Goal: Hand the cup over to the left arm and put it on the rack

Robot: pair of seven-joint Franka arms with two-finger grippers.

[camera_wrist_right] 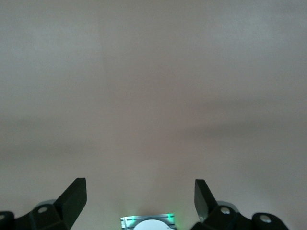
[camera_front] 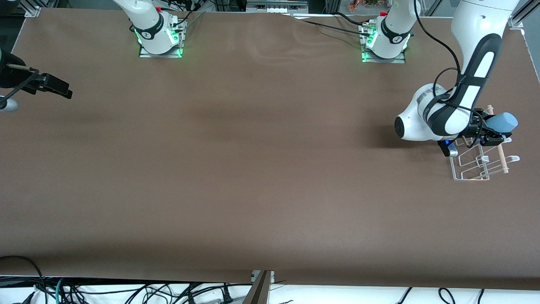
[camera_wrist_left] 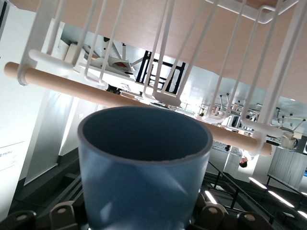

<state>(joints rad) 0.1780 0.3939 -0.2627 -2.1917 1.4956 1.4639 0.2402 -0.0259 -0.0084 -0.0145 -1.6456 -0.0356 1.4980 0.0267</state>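
My left gripper point(camera_front: 494, 131) is shut on the light-blue cup point(camera_front: 504, 123) and holds it upside down over the white wire rack point(camera_front: 479, 162), at the left arm's end of the table. In the left wrist view the cup point(camera_wrist_left: 144, 187) fills the lower middle, its open mouth toward the rack's loops point(camera_wrist_left: 192, 62) and the wooden rod point(camera_wrist_left: 96, 93). My right gripper point(camera_front: 52, 86) is open and empty, up over the table's edge at the right arm's end; its open fingers point(camera_wrist_right: 72, 199) show in the right wrist view over bare brown table.
The brown table point(camera_front: 253, 169) spreads wide between the arms. The two arm bases point(camera_front: 160, 36) stand along the edge farthest from the front camera. Cables point(camera_front: 126, 291) lie below the table's near edge.
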